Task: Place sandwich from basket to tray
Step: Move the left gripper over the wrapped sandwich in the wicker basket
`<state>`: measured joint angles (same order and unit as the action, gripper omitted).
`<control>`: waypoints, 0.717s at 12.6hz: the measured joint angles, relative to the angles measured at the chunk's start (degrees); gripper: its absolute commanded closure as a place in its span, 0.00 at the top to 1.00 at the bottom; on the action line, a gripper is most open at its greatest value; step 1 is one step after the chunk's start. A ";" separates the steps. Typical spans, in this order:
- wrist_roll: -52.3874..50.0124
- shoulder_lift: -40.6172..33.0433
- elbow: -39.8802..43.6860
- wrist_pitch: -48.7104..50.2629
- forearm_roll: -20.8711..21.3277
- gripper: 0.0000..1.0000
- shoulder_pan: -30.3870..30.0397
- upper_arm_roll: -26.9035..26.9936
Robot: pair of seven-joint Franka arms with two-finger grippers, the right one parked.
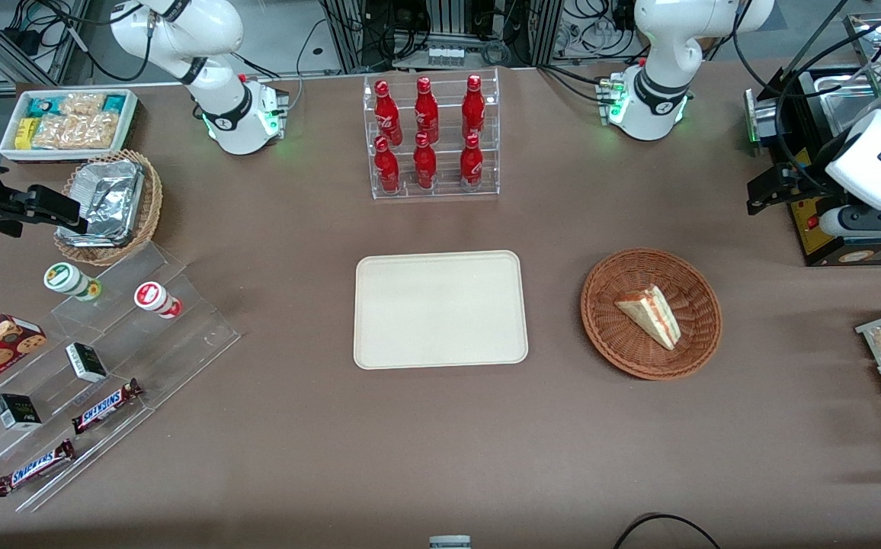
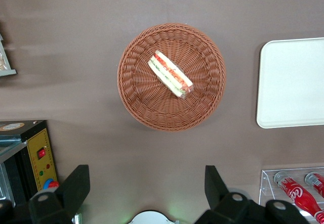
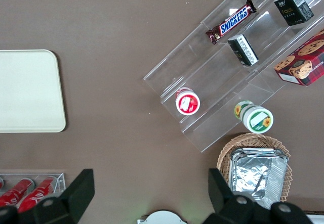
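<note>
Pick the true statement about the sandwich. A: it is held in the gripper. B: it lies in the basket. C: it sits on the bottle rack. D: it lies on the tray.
B: the sandwich lies in the basket, while the tray is bare and the gripper hangs above the table with its jaws open, holding nothing.

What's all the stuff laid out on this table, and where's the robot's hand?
sandwich: one, cream with orange-red and green filling, in the basket
basket: one, reddish-brown wicker, beside the tray toward the working arm's end
tray: one, cream-beige, mid-table
cola bottles: six, red, in a clear rack farther from the front camera than the tray
Snickers bars: two, brown, on clear steps toward the parked arm's end
foil container: one, silver, in a tan basket
gripper: one, black, open, high above the table near the basket
</note>
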<state>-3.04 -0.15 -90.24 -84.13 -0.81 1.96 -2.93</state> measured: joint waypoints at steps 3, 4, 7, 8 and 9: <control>0.00 0.47 -0.38 -0.11 0.05 1.00 0.00 0.02; 0.00 0.79 -0.50 -0.13 0.07 1.00 -0.01 0.04; 0.00 1.69 -3.95 -4.24 0.10 1.00 -0.01 0.04; -0.01 1.69 -6.30 -6.83 0.11 1.00 -0.01 0.05; -0.02 1.66 -8.71 -9.36 0.12 1.00 -0.01 0.05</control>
<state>-3.06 1.51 -98.94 -93.49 -0.70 1.95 -2.88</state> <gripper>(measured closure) 0.000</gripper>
